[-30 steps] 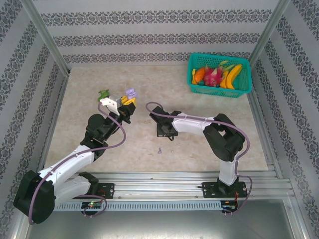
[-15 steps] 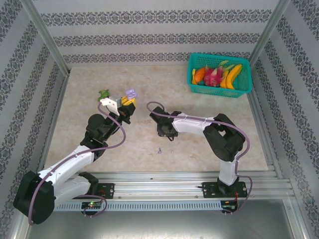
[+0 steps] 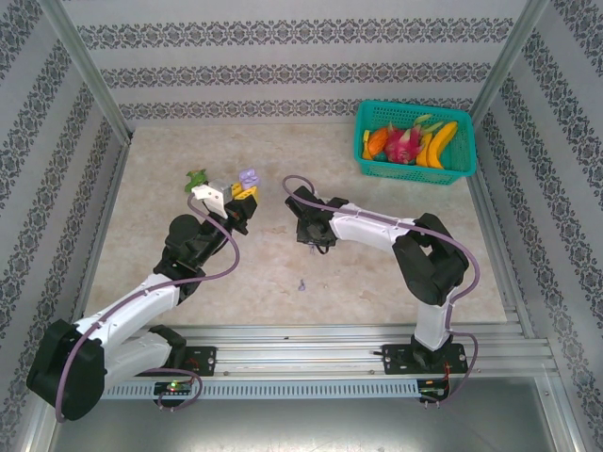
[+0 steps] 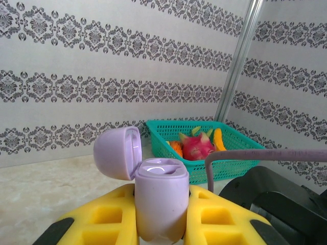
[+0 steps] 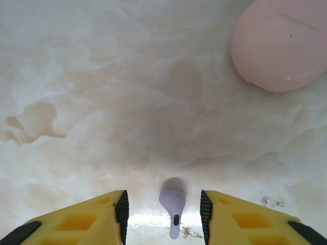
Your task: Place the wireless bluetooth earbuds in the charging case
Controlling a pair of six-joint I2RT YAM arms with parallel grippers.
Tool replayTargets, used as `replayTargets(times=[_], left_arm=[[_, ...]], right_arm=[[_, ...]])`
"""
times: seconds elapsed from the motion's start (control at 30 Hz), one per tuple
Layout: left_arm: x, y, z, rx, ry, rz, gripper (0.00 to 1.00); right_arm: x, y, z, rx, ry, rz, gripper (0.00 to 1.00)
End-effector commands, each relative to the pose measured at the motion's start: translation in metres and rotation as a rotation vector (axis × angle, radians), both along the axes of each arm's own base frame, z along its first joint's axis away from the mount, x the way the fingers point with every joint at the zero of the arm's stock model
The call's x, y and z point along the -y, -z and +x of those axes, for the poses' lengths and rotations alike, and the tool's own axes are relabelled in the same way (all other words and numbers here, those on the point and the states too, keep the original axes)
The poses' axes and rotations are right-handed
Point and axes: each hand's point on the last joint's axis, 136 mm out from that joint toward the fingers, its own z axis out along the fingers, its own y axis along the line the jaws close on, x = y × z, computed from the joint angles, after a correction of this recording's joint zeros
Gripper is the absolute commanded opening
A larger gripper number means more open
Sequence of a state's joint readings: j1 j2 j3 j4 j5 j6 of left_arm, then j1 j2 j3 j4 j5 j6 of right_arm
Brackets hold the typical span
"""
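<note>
The left gripper is raised off the table, its yellow fingers pressed in on the purple charging case, one on each side. The case stands upright in the pinch. Its lid is swung open and leans off to the left of the body, and the pale inner face of the top shows.

The right gripper points down at the table with its yellow fingers spread apart. In the gap between the tips sits a purple earbud, rounded head away from the wrist and stem toward it. It is clear of both fingers, with a sliver of marble showing on either side. Whether it rests flat on the top I cannot tell.

Beyond those fingertips and off toward the right finger's side lies a closed pink case, well apart from the earbud.

From above, a second purple earbud lies loose on the table behind the right gripper, toward the arm bases.

Far past the right gripper and out to its right, against the back corner, stands a teal basket holding fruit.
</note>
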State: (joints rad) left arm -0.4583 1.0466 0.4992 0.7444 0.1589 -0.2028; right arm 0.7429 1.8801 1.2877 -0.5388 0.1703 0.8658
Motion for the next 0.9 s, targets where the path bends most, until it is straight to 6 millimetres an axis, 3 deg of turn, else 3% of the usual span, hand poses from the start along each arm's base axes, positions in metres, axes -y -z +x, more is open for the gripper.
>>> replayTargets(times=[0.0, 0.87], left_arm=[[0.002, -0.002, -0.003, 0.023, 0.004, 0.001, 0.00], [0.002, -0.003, -0.002, 0.023, 0.001, -0.007, 0.00]], right_arm=[[0.003, 0.005, -0.001, -0.031, 0.019, -0.016, 0.42], [0.001, 0.042, -0.008, -0.102, 0.012, -0.061, 0.31]])
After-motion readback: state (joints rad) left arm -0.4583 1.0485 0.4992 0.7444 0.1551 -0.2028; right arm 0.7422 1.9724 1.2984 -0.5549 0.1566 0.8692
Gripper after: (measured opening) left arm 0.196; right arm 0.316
